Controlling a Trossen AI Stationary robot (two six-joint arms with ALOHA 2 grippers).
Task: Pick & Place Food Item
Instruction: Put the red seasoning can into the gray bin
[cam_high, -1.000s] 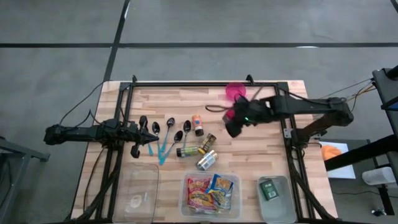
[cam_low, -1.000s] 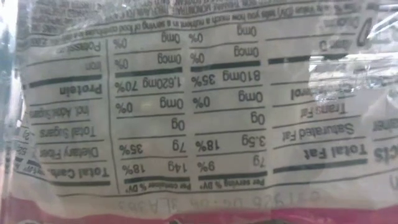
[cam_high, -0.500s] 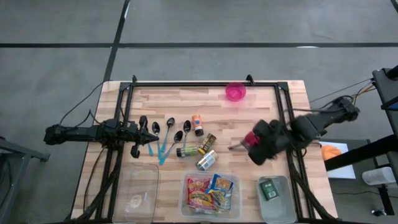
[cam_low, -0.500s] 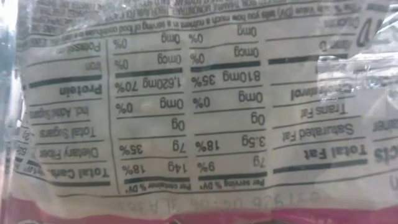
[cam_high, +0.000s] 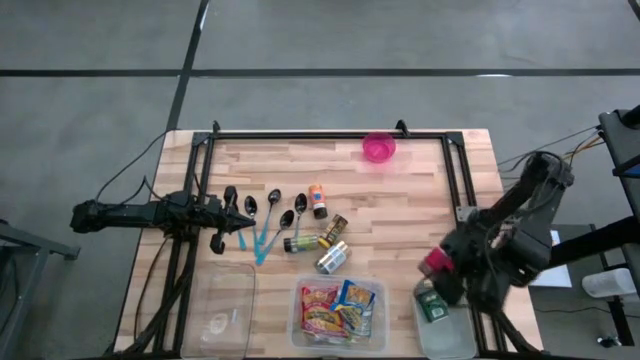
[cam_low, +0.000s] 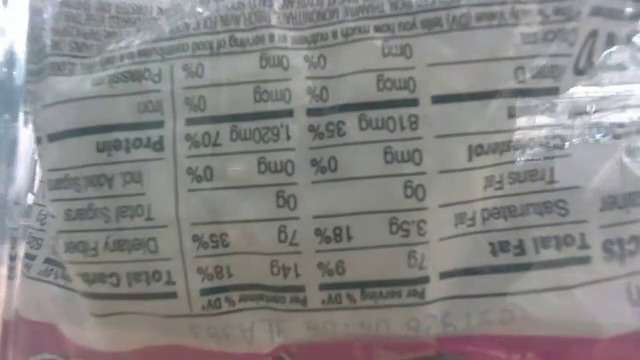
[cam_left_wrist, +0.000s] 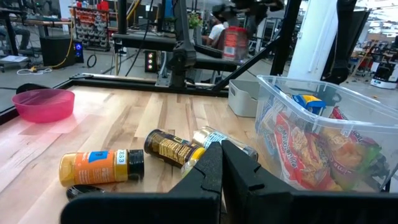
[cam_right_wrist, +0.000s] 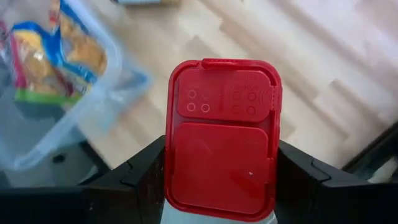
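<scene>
Item held: red-lidded container (cam_right_wrist: 221, 146), lid toward my right wrist camera, clamped between the fingers (cam_right_wrist: 127, 177) of my right gripper (cam_high: 437, 266) — jaws closed on its sides. Position: raised above the table's (cam_high: 400, 200) near right corner, over the grey bin (cam_high: 440, 320) that has a green packet (cam_high: 433, 305) in it.

Beside that bin: clear tub (cam_high: 340, 312) of snack packets.

Mid-table: four spice containers (cam_high: 320, 228), spoons (cam_high: 262, 212). Far edge — pink bowl (cam_high: 379, 148).

My left gripper (cam_high: 240, 213): pressed shut, empty, resting at the left by the spoons.
</scene>
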